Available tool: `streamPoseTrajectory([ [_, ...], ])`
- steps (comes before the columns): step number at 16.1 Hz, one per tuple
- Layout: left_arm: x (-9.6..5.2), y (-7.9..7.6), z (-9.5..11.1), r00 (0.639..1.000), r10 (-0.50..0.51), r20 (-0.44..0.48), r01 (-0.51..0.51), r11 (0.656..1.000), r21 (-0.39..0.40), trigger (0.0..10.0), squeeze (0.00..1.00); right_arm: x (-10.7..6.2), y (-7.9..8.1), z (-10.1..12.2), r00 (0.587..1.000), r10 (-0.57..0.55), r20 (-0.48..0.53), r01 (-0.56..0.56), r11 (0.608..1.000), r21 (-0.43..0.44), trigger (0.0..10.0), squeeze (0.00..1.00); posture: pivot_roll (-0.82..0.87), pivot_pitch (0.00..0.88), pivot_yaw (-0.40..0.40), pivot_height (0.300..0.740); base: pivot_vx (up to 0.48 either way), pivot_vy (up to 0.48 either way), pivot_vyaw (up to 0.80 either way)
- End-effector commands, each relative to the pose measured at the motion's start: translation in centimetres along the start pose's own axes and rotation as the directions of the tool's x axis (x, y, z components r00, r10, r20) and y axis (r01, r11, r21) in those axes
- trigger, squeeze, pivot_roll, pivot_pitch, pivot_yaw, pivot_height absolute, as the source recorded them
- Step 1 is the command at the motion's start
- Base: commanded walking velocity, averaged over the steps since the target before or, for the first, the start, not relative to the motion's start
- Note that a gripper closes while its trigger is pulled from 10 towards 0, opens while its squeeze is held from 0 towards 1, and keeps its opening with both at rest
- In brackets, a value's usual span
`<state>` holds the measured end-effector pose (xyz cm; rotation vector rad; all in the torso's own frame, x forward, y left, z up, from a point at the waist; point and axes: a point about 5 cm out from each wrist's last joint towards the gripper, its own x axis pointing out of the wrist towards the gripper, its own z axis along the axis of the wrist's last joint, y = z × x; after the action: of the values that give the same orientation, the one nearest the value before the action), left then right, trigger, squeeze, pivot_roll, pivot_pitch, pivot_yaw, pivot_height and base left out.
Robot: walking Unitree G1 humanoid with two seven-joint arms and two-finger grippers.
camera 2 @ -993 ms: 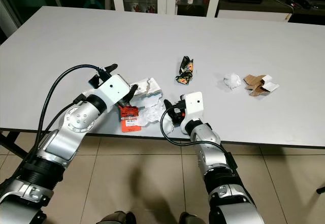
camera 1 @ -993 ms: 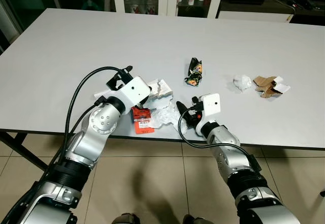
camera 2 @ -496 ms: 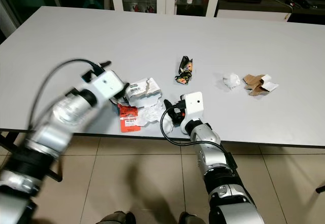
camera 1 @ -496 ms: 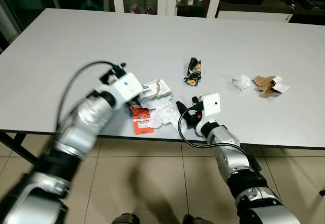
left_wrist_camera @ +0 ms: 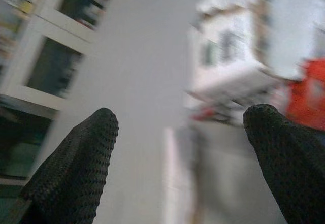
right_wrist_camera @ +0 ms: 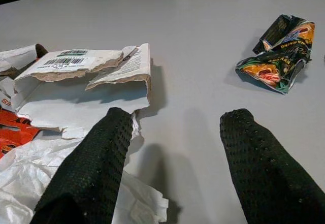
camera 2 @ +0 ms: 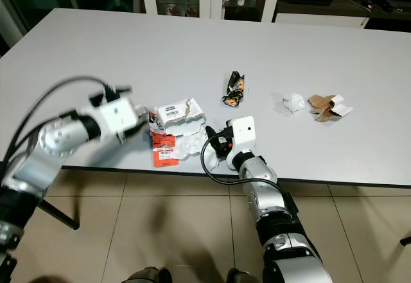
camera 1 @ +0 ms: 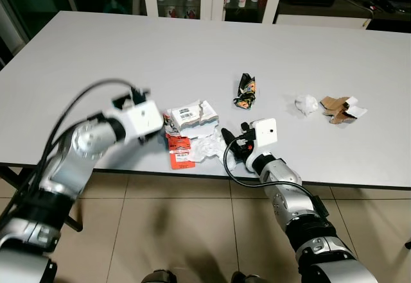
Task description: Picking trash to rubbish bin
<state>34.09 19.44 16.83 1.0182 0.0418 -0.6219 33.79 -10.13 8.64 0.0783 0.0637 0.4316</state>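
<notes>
Left end effector (left_wrist_camera: pixel 177 148) blurred, fingers spread; right end effector (right_wrist_camera: pixel 172 158) spread, torn box (right_wrist_camera: pixel 91 79) near.

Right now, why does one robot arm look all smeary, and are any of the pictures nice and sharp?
In both eye views the left silver arm is smeared by motion blur, while the grey table and the torn white cardboard box stay crisp. The left wrist view is blurred throughout, though its open left gripper reads clearly enough. The right wrist view is sharp: the crumpled black and orange snack wrapper shows fine print.
</notes>
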Motion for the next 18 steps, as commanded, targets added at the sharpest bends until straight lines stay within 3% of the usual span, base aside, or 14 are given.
streamPoseTrajectory([
  [1, -0.2, 0.0, -0.5, 1.000, -0.004, -0.008, 0.003, 0.999, -0.045, 10.0, 0.00, -0.2, -0.1, -0.2, 1.000, -0.004, -0.005, 0.004, 1.000, 0.008, 10.0, 0.00, 0.03, 0.047, -0.010, 0.740, 0.000, 0.000, 0.00],
  [4, 0.6, 0.7, 0.5, 0.987, 0.152, 0.058, -0.138, 0.971, -0.195, 10.0, 0.00, -0.2, 0.0, -0.3, 1.000, 0.001, -0.006, 0.000, 1.000, 0.009, 10.0, 0.00, 0.03, 0.038, -0.007, 0.740, 0.000, 0.000, 0.00],
  [6, 0.9, 0.6, 1.4, 0.982, 0.160, 0.099, -0.131, 0.960, -0.249, 10.0, 0.00, -0.2, 0.1, -0.4, 1.000, 0.004, -0.007, -0.004, 1.000, 0.009, 10.0, 0.00, 0.02, 0.033, -0.006, 0.740, 0.000, 0.000, 0.00],
  [11, 3.0, -1.8, 1.8, 0.991, 0.096, 0.089, -0.072, 0.969, -0.236, 10.0, 0.00, -0.2, 0.2, -0.4, 1.000, 0.000, -0.007, 0.000, 1.000, 0.009, 10.0, 0.00, 0.02, 0.014, 0.001, 0.740, 0.000, 0.000, 0.00],
  [13, 4.8, -2.8, 1.9, 0.994, 0.107, 0.024, -0.102, 0.981, -0.164, 10.0, 0.00, -0.1, 0.2, -0.4, 1.000, 0.000, -0.004, 0.000, 1.000, 0.010, 10.0, 0.00, 0.02, 0.016, 0.004, 0.740, 0.000, 0.000, 0.00],
  [15, 5.7, -3.2, 2.5, 0.993, 0.112, 0.023, -0.108, 0.986, -0.130, 10.0, 0.00, -0.2, 0.2, -0.3, 1.000, -0.002, -0.002, 0.002, 1.000, 0.011, 10.0, 0.00, 0.01, 0.020, 0.005, 0.740, 0.000, 0.000, 0.00],
  [18, 6.7, -2.5, 3.2, 0.986, 0.165, 0.017, -0.164, 0.983, -0.083, 10.0, 0.00, -0.3, -0.1, -0.3, 1.000, -0.012, 0.002, 0.012, 1.000, 0.011, 10.0, 0.00, 0.01, 0.033, 0.006, 0.740, 0.000, 0.000, 0.00],
])
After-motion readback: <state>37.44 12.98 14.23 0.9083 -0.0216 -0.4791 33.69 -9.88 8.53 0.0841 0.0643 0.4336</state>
